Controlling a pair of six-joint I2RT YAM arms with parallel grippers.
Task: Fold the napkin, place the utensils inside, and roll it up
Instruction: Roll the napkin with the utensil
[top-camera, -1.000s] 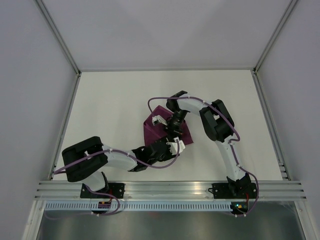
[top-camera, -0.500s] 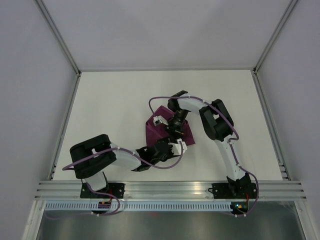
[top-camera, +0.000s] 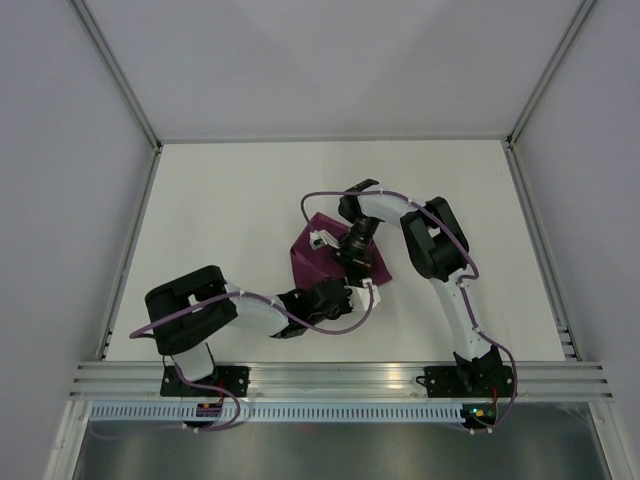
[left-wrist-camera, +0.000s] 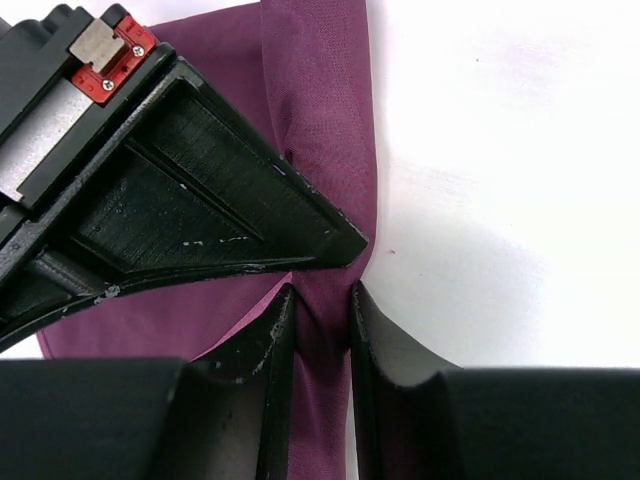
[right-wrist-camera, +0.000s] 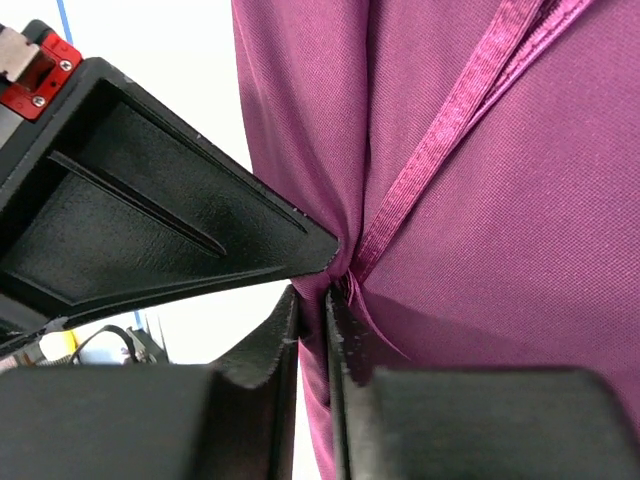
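The dark magenta napkin (top-camera: 308, 262) lies bunched at the table's middle, partly under both grippers. My left gripper (top-camera: 350, 284) reaches in from the near left and is shut on a fold of the napkin (left-wrist-camera: 325, 200) at its right edge; its own view shows the cloth between its fingertips (left-wrist-camera: 320, 312). My right gripper (top-camera: 352, 262) comes from the far side and is shut on the napkin (right-wrist-camera: 500, 250) at a hemmed edge, right next to the left gripper's pinch (right-wrist-camera: 312, 305). No utensils show in any view.
The white table (top-camera: 220, 220) is walled by white panels and metal posts at the sides. An aluminium rail (top-camera: 340, 380) runs along the near edge by the arm bases. Purple cables loop over both arms.
The left arm's elbow has swung right and its gripper has shifted slightly right. The right gripper has moved a little toward the far right. The napkin is now held by both.
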